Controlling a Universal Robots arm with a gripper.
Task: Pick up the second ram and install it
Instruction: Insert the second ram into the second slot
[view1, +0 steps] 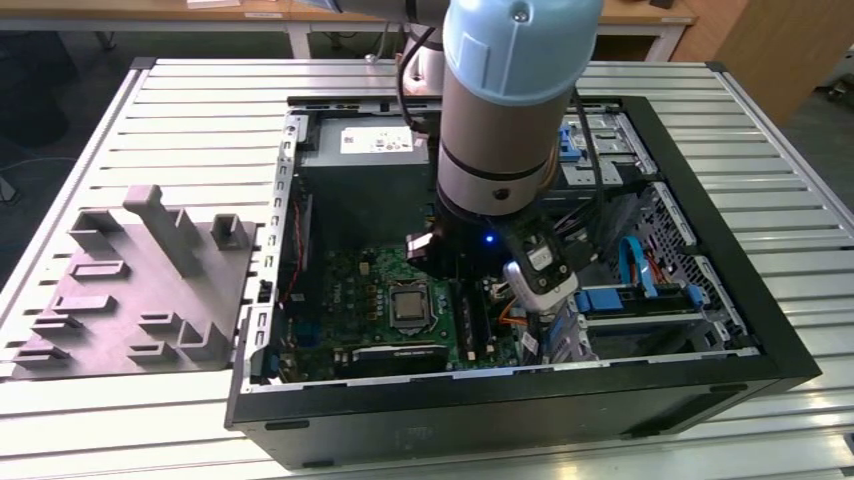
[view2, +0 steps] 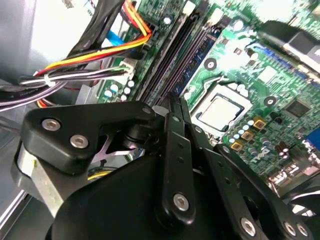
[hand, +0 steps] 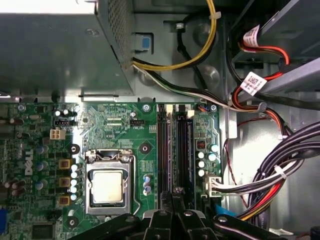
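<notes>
A long dark stick, the second ram (hand: 184, 150), stands on edge in the memory slots beside the processor socket (hand: 107, 186); in the second wrist view the ram (view2: 186, 47) runs away from the fingertips. My gripper (hand: 175, 194) is shut, its black fingers pressed together with nothing visible between them. It hovers at the near end of the slots, and in the second wrist view the gripper (view2: 175, 100) tapers to a point there. I cannot tell whether the tips touch the stick. In the exterior view the arm (view1: 514, 120) reaches down into the open computer case (view1: 534, 410).
Orange, yellow and black cables (view2: 100, 57) run close beside the gripper. The power supply box (hand: 55, 45) sits past the far end of the slots. Drive cages with blue cables (view1: 641, 270) fill the case's right side. A grey fixture (view1: 134, 290) lies on the slatted table.
</notes>
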